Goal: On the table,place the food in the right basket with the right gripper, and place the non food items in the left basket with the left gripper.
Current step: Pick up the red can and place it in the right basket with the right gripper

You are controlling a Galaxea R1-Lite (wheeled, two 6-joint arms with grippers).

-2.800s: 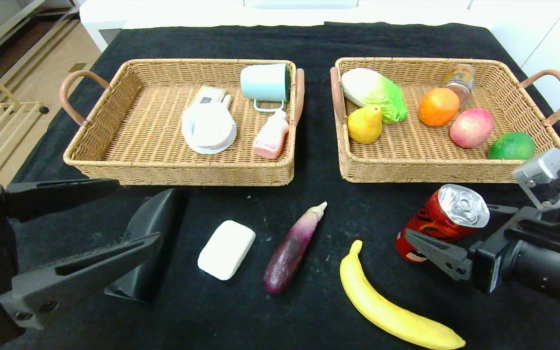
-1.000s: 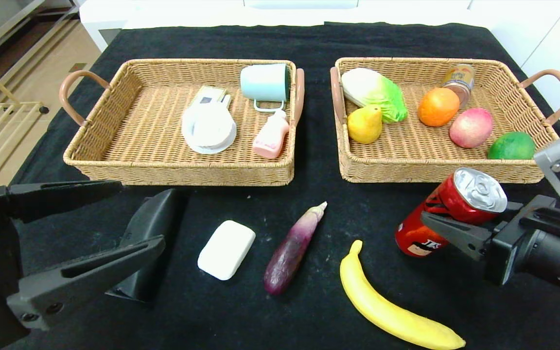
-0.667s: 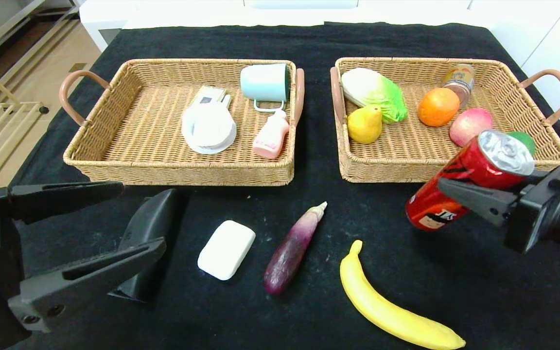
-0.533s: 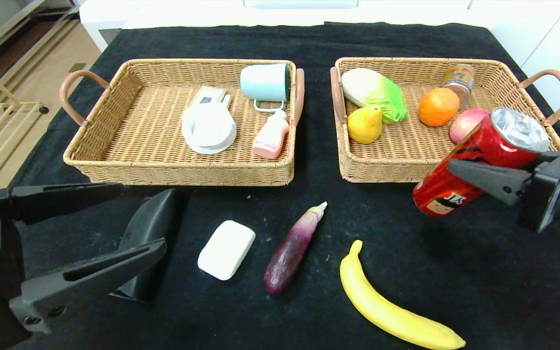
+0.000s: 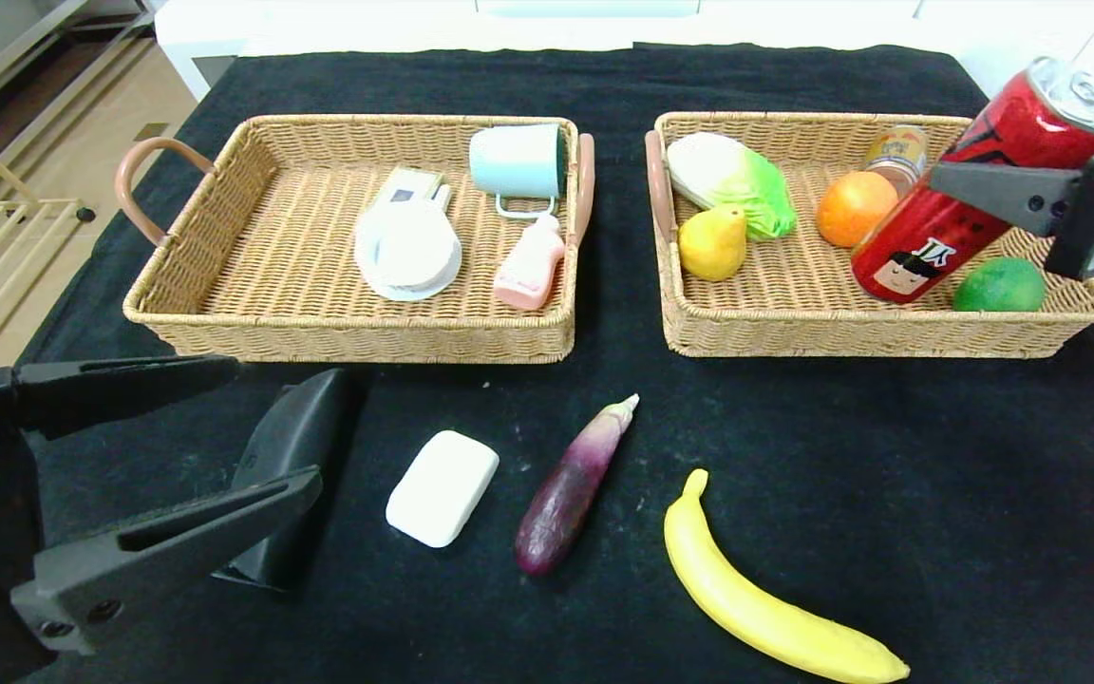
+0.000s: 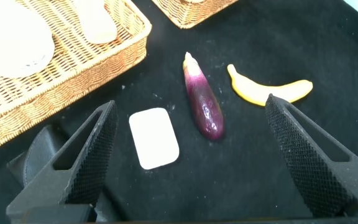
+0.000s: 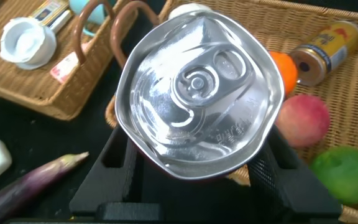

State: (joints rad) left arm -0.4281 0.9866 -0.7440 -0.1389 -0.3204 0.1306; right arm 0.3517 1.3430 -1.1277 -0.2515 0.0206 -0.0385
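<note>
My right gripper point(image 5: 993, 185) is shut on a red soda can point(image 5: 970, 190) and holds it tilted in the air over the right basket point(image 5: 851, 337); its silver top point(image 7: 199, 93) fills the right wrist view. My left gripper point(image 5: 196, 437) is open and empty, low at the near left. On the cloth lie a white soap bar point(image 5: 443, 487), a purple eggplant point(image 5: 571, 489) and a yellow banana point(image 5: 765, 608); they also show in the left wrist view, the soap bar point(image 6: 154, 138), the eggplant point(image 6: 204, 106) and the banana point(image 6: 269, 90). The left basket point(image 5: 348, 332) stands at the back left.
The right basket holds a cabbage point(image 5: 732, 180), pear point(image 5: 713, 245), orange point(image 5: 853, 209), lime point(image 5: 998, 285) and a small tin can point(image 5: 896, 152). The left basket holds a cup point(image 5: 518, 163), white lid point(image 5: 407, 249), pink bottle point(image 5: 530, 266) and a card point(image 5: 405, 185). A black wedge-shaped object point(image 5: 291, 475) lies by my left gripper.
My right gripper has lifted the red can off the cloth and carried it up and away, over the right basket. The left arm has not moved.
</note>
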